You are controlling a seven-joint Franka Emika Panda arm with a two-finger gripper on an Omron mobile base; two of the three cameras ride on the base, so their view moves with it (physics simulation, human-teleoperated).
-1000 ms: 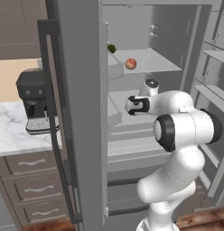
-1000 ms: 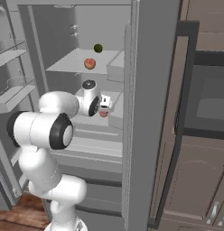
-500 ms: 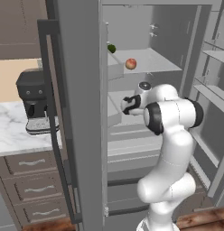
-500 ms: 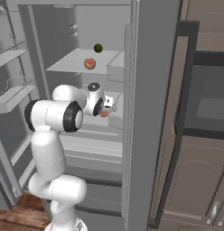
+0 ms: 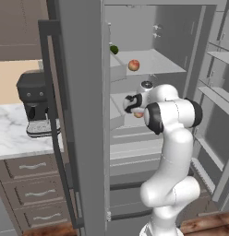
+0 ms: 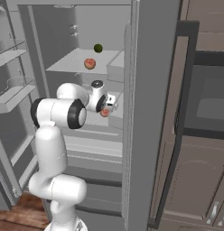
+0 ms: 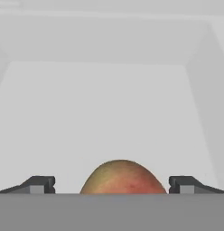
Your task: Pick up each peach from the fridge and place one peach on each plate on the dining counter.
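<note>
The tool (image 7: pixel 112 187) is inside the fridge (image 5: pixel 84 115), over the middle shelf (image 7: pixel 109 117). Its two fingers are spread wide, with a gap on each side of a peach (image 7: pixel 123 177). The peach sits right between them, not touched by either finger. From the side, this peach (image 6: pixel 105 113) shows just under the tool (image 6: pixel 110 104). A second peach (image 5: pixel 134 65) lies on the shelf above, well apart from the tool. A small dark green ball (image 6: pixel 98 48) sits further back on that upper shelf.
</note>
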